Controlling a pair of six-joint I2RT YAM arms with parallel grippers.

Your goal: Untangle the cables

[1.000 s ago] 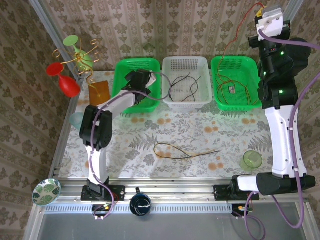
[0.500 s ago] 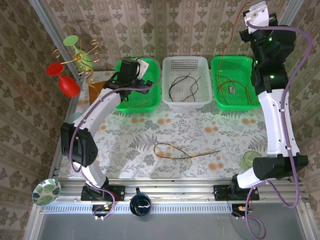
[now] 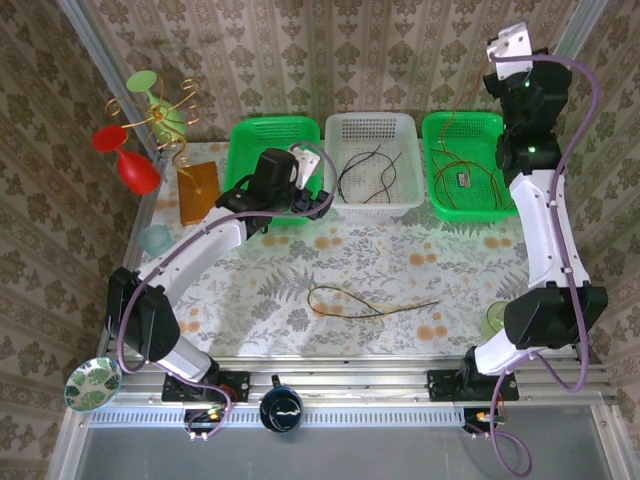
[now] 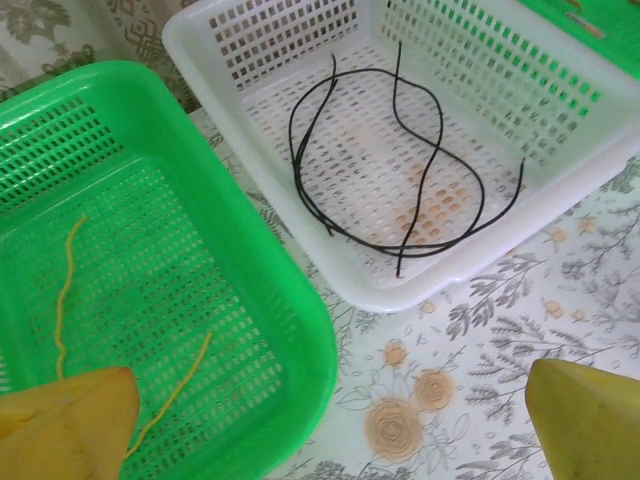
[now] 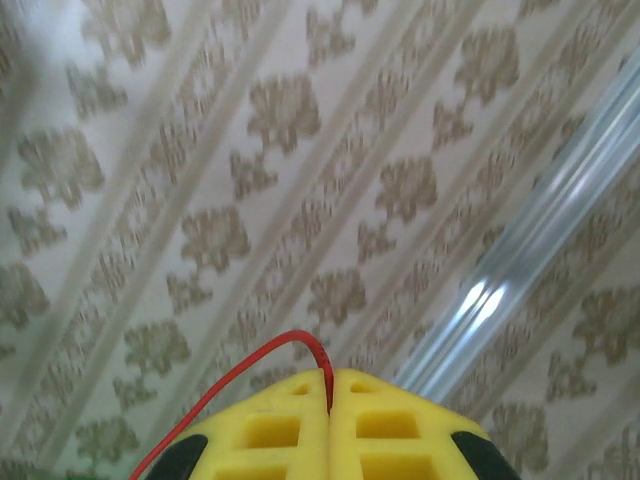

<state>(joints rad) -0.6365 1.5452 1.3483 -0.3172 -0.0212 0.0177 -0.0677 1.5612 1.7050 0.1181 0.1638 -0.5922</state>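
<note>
Since a second back, our left arm has stretched out toward the middle, and the left hand (image 4: 325,430) now hangs spread wide above the worktop (image 3: 400,270), just in front of the left green basket (image 4: 290,300) and the white basket (image 4: 200,60). It's holding nothing. The right arm has swung a little left too. We see the right hand (image 5: 330,385) up high by the back wall, fingers (image 5: 400,430) pressed together and pinching the tip of a red cable (image 5: 240,370). More red-orange cable (image 3: 470,170) sits tangled in the right green basket (image 3: 428,170). A black cable (image 4: 420,190) lies looped in the white basket, and a yellow cable (image 4: 62,290) rests in the left green one. One dark cable (image 3: 350,303) is lying loose on the worktop, well apart from both hands.
</note>
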